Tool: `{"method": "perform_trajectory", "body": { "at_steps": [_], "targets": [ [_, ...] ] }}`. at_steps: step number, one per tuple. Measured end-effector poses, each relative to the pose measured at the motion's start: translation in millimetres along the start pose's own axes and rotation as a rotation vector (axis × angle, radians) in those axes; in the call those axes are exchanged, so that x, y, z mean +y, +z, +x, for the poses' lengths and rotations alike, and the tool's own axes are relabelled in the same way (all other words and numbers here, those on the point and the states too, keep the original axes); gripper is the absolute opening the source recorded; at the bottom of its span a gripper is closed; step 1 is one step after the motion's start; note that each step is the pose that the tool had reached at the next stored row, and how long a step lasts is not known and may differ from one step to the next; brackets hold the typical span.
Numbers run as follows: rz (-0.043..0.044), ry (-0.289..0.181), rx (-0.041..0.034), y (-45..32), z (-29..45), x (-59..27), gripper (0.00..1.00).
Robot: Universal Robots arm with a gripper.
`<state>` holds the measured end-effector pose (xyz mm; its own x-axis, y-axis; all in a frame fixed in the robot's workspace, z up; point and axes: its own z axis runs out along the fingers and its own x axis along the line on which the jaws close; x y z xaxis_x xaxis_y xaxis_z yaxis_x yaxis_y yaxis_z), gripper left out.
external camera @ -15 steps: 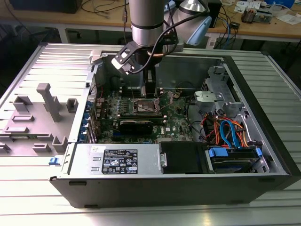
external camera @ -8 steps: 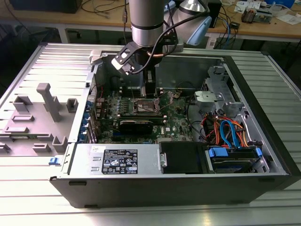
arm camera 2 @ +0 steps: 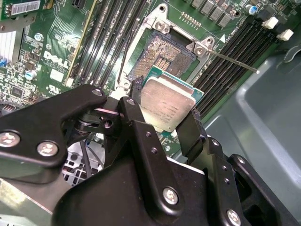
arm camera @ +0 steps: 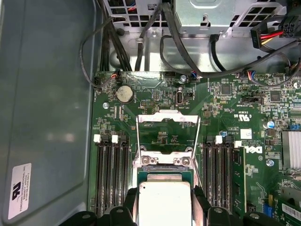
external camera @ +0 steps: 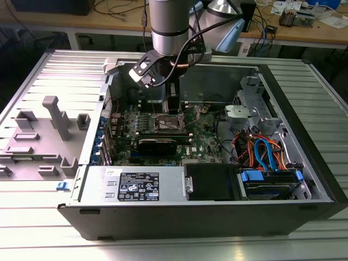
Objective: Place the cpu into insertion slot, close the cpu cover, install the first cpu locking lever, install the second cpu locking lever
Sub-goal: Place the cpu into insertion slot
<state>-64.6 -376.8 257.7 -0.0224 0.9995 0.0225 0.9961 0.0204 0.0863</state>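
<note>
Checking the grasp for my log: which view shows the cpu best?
The second wrist view: the cpu shows nearly whole, held between the jaws by the open slot. The first wrist view catches its glare-bright top, cut off at the frame edge. In the exterior view it is too small to make out.

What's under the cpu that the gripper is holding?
The open insertion slot: its contact field shows beyond the cpu in the second wrist view. The cpu and gripper cover the rest.

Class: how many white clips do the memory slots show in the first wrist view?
4 white clips: two on one side of the cpu cover, two on the other. More may be hidden.
</note>
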Motion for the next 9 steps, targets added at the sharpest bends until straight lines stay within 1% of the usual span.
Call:
{"method": "perform_trajectory", "body": {
  "at_steps": [2,9],
  "targets": [
    [0.0000,0.000,-0.0001,1.1,-0.8,-0.2,0.55],
    [0.0001,0.000,-0.0004,9.1,-1.1,-0.8,0.55]
  ]
}}
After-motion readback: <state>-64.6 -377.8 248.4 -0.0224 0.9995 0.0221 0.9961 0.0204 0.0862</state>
